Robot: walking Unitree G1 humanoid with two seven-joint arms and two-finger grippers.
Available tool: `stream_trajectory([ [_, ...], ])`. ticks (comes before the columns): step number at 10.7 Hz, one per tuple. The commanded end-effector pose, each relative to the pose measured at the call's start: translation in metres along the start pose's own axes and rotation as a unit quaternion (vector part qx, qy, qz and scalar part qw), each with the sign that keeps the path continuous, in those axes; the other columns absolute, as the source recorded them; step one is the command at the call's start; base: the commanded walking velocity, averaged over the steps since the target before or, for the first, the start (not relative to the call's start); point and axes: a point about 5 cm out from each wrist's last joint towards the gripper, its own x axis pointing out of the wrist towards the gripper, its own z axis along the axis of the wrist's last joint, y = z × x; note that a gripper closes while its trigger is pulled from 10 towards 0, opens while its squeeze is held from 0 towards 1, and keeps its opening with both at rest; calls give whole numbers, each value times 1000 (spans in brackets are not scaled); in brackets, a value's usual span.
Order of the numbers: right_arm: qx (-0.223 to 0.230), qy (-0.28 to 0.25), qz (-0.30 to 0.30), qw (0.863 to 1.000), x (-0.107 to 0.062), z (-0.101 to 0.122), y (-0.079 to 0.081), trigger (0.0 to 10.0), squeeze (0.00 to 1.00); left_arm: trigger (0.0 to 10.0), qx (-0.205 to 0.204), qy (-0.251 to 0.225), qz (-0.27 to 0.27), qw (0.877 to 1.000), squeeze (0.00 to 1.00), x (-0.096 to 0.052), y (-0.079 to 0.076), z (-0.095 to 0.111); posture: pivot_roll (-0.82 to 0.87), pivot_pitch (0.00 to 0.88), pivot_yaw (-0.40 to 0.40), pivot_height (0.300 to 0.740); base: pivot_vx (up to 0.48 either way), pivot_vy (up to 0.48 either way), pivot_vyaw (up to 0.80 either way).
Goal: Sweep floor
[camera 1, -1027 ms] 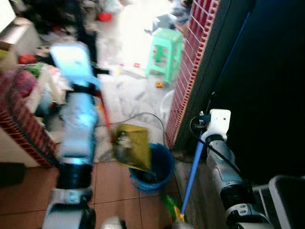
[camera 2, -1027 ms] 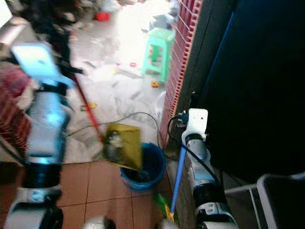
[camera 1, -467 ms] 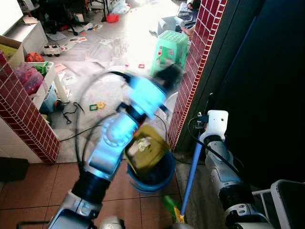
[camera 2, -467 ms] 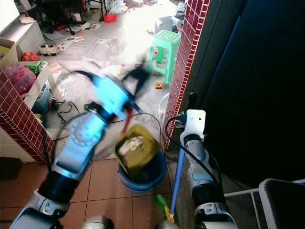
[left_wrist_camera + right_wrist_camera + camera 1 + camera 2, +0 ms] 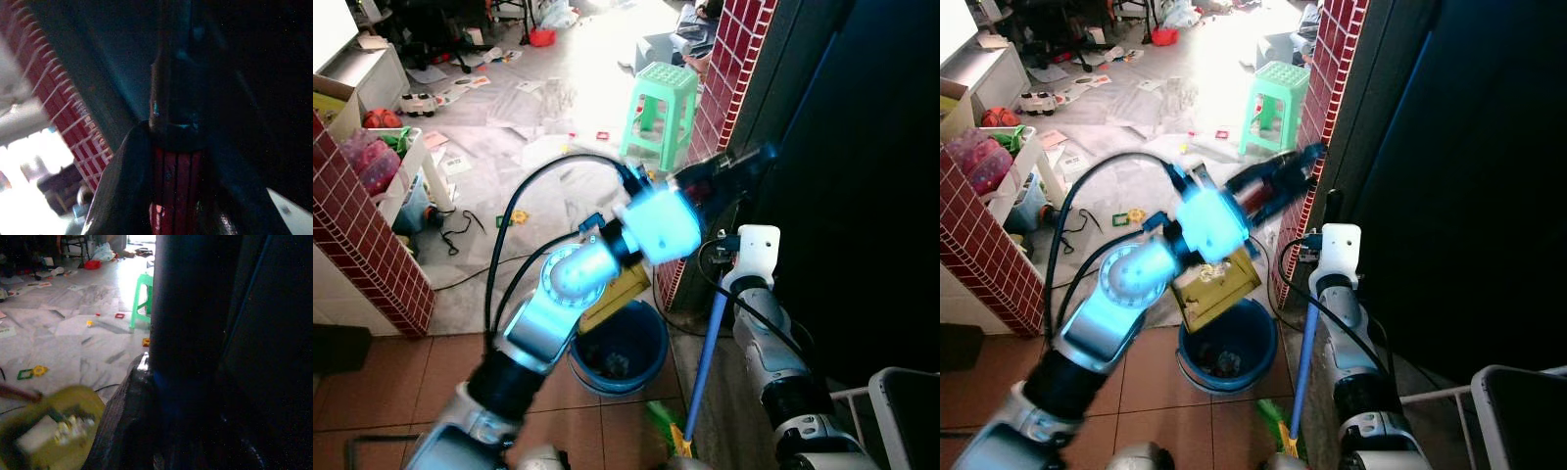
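1. Round blue plastic bucket stands on the terracotta floor tiles at the foot of the red brick pillar. Small dark and pale scraps lie on its bottom.
2. Yellow plastic dustpan hangs tilted over the bucket's far rim, pale debris on its face. Its red ribbed handle runs up into the left hand.
3. Left hand is clenched on that handle; the left wrist view shows the ribbed grip seated between the black fingers.
4. Left arm is bright and motion-smeared in both eye views, so the hand's outline there is soft.
5. Right hand is clamped on the blue broom pole, seen close and dark in the right wrist view. The pole runs down beside the right arm to a yellow-green broom head, cut off by the frame edge.
6. Right wrist view also catches the dustpan, blurred, with white scraps on it; probably paper, too blurred to confirm.
7. Beyond: mint-green plastic stool on the pale marble floor, which is strewn with small toys and papers. Black cable trails across it.
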Motion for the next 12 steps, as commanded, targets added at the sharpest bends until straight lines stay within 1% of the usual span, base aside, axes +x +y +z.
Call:
stream_trajectory([
  [1,-26,-16,1,1000,5,8,-4,10000,0,10000,-5,-21,4,1000,0,3,5,10,-3,0,-63,740,0,0,0],
  [3,-27,-17,1,1000,5,8,-4,10000,0,10000,8,-14,-1,1000,0,0,3,6,-4,0,-62,740,0,0,0],
  [4,-27,-16,2,1000,4,7,-3,10000,0,10000,41,-12,-8,999,0,0,3,7,-3,0,-62,740,0,0,0],
  [5,-27,-16,3,1000,5,6,-2,10000,0,10000,102,-20,-30,994,0,-2,1,9,-1,0,-61,740,0,0,0],
  [6,-27,-16,3,1000,5,6,-2,10000,0,10000,56,-20,-21,998,0,-2,1,9,0,0,-61,740,0,0,0],
  [7,-27,-15,2,1000,5,6,-2,10000,0,10000,73,-21,-19,997,0,-2,4,10,-1,0,-58,740,0,0,0],
  [8,-26,-15,1,1000,4,5,-2,10000,0,10000,60,-31,23,997,0,0,15,14,-1,0,-58,740,0,0,0],
  [9,-26,-15,1,1000,4,5,-2,10000,0,10000,52,-32,30,998,0,0,16,15,-1,0,-58,740,0,0,0],
  [10,-26,-14,2,1000,3,4,-2,10000,0,10000,81,-44,67,993,0,0,31,22,2,0,-59,740,0,0,0],
  [11,-26,-12,2,1000,3,2,-3,10000,0,10000,101,-53,121,986,0,-2,53,30,4,0,-63,740,0,0,0],
  [12,-27,-12,3,1000,3,2,-2,10000,0,10000,101,-58,154,981,0,-4,66,35,5,0,-65,740,0,0,0],
])
